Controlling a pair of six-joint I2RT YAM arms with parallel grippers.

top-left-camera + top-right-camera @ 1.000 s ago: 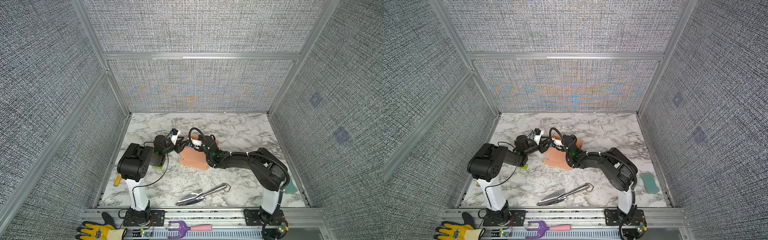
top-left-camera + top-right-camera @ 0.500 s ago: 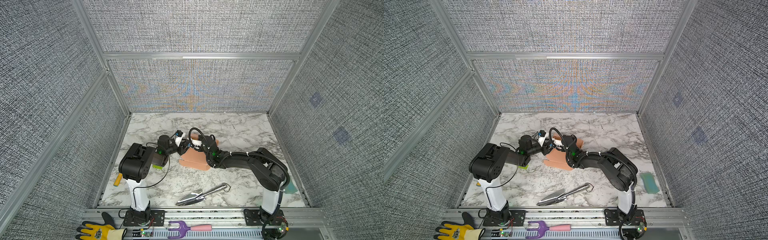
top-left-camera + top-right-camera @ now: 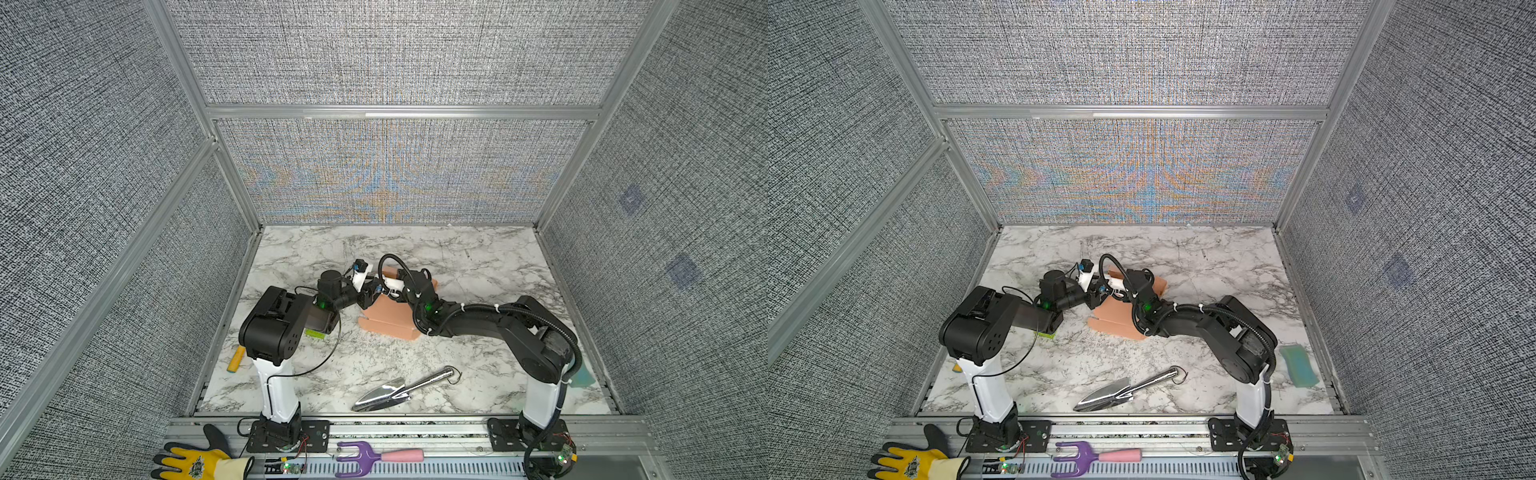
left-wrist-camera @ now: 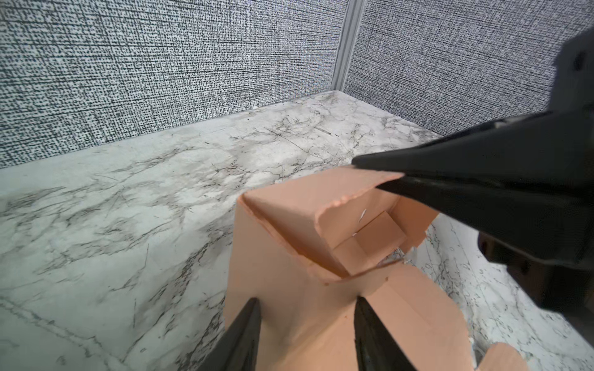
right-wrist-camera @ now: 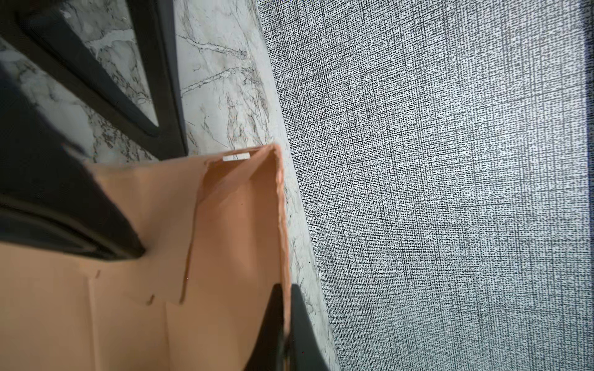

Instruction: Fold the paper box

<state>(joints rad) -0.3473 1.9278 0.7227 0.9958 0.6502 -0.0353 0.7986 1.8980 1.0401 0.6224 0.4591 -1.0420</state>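
The salmon-pink paper box [image 3: 388, 321] lies partly folded on the marble table in both top views, with one end standing up. My right gripper [image 5: 286, 289] is shut on the edge of a raised flap of the paper box [image 5: 225, 231]. It reaches in from the right [image 3: 384, 292]. My left gripper [image 4: 305, 302] is open, its two fingertips spread against the outside of a side panel of the paper box [image 4: 289, 257]. In the left wrist view the right gripper [image 4: 379, 175] pinches the torn upper flap. In a top view the left gripper [image 3: 369, 298] meets the box's left end.
A metal trowel [image 3: 399, 388] lies in front of the box. A green brick [image 3: 316, 332] sits under the left arm. An orange stick [image 3: 236, 359] lies at the left wall and a teal sponge [image 3: 1299, 365] at the right. A glove [image 3: 195, 463] and purple fork [image 3: 365, 457] lie on the front rail.
My left gripper has moved right and now touches the left end of the box. The right arm has held still, keeping its grip on the flap.
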